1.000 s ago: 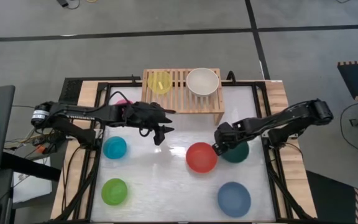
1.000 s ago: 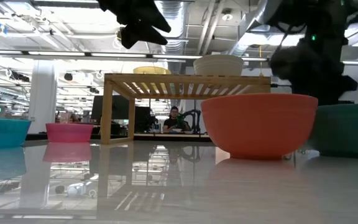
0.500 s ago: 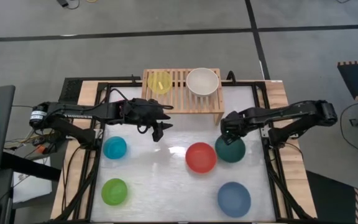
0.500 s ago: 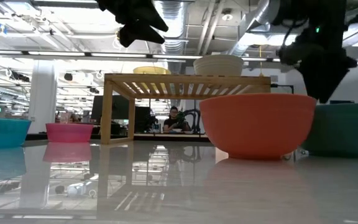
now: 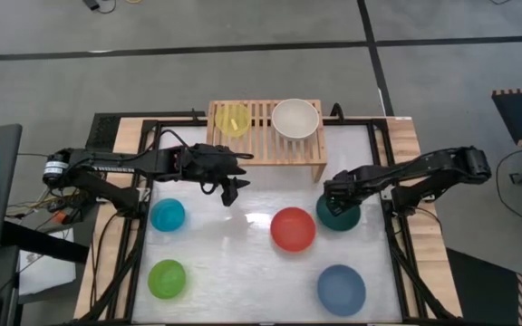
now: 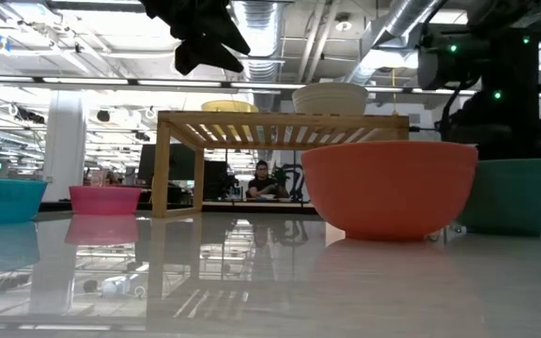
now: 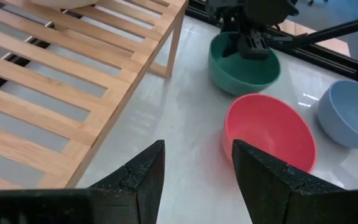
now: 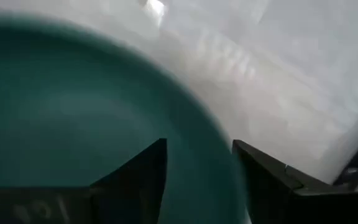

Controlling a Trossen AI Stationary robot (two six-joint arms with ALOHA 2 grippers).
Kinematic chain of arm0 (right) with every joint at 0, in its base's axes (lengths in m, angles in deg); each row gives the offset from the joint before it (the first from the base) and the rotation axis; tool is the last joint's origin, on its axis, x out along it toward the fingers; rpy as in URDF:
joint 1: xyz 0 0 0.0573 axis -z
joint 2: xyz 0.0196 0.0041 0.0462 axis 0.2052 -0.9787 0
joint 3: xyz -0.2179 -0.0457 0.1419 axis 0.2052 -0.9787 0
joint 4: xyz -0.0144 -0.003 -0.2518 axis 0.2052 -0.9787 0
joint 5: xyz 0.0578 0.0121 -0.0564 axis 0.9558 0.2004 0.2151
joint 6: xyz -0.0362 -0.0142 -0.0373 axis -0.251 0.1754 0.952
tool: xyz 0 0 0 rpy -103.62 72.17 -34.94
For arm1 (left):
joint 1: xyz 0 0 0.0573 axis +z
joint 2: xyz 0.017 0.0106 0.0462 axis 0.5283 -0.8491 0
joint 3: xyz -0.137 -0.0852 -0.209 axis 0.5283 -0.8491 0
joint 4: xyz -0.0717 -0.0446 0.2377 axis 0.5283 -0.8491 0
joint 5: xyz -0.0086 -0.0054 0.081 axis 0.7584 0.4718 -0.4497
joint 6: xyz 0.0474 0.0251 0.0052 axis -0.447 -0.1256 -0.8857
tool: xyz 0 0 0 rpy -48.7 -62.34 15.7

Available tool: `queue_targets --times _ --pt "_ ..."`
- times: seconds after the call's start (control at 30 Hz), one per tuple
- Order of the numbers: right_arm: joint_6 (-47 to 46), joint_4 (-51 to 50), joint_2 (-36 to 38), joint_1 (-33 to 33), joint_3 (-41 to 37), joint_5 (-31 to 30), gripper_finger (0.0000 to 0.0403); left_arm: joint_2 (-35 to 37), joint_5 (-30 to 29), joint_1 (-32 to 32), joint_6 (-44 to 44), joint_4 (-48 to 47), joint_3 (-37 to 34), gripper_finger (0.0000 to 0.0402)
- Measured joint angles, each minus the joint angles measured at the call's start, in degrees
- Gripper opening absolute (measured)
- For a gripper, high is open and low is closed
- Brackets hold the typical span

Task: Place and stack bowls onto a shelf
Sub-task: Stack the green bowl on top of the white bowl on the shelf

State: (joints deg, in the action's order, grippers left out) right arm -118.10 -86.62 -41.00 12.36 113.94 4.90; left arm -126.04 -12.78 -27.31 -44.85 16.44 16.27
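Note:
My right gripper (image 5: 333, 194) is open at the far-left rim of the dark teal-green bowl (image 5: 343, 217). In the right wrist view one finger is over the bowl's inside (image 8: 73, 112) and one is outside its rim. The red bowl (image 5: 293, 228) rests on the table beside it. My left gripper (image 5: 232, 190) is open and empty, raised in front of the shelf (image 5: 265, 136). The yellow bowl (image 5: 233, 119) and the cream-white bowl (image 5: 295, 118) sit on the shelf's slats. The pink bowl (image 6: 104, 199) stands left of the shelf, mostly hidden under the left arm in the high view. My right gripper comes from above, slanting down, with its fingers on either side of the teal bowl's far-left rim (image 8: 205, 134). I cannot tell whether a finger touches the rim. The bowl rests upright on the table.
The cyan bowl (image 5: 168, 215) and the lime green bowl (image 5: 167, 278) stand on the table's left. The blue bowl (image 5: 341, 289) stands at the near right. Bare tabletop lies between the bowls in the middle. A person shows far off in the room, under the shelf (image 6: 264, 178).
My right gripper has left the gap between the red and teal bowls, risen and gone toward the far edge. It has then come down at the teal bowl's far-left rim. My left gripper has stayed almost still.

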Motion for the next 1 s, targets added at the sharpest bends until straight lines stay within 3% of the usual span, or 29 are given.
queue_targets --times 0.27,0.4,0.67,0.83,1.0 --pt "1.72 0.91 1.27 -1.94 1.44 0.9 0.0023 0.16 -0.03 -0.07 1.04 0.0 0.0 0.0171" --pt "1.89 -1.52 3.26 -2.71 6.17 0.42 0.0026 1.92 -0.04 -0.07 1.88 -0.61 0.0 0.0171" --pt "7.88 -7.37 7.79 -1.63 24.75 -7.11 0.0023 8.02 -4.77 -0.07 1.92 -4.21 0.0 0.0171" --pt "17.08 -4.05 7.2 3.93 34.49 -12.66 0.0023 10.1 -7.91 -0.07 1.92 -5.5 0.0 0.0171" --pt "29.06 4.72 3.74 13.39 42.57 -14.03 0.0023 10.16 -8.5 -0.07 1.94 -5.63 0.0 0.0171"
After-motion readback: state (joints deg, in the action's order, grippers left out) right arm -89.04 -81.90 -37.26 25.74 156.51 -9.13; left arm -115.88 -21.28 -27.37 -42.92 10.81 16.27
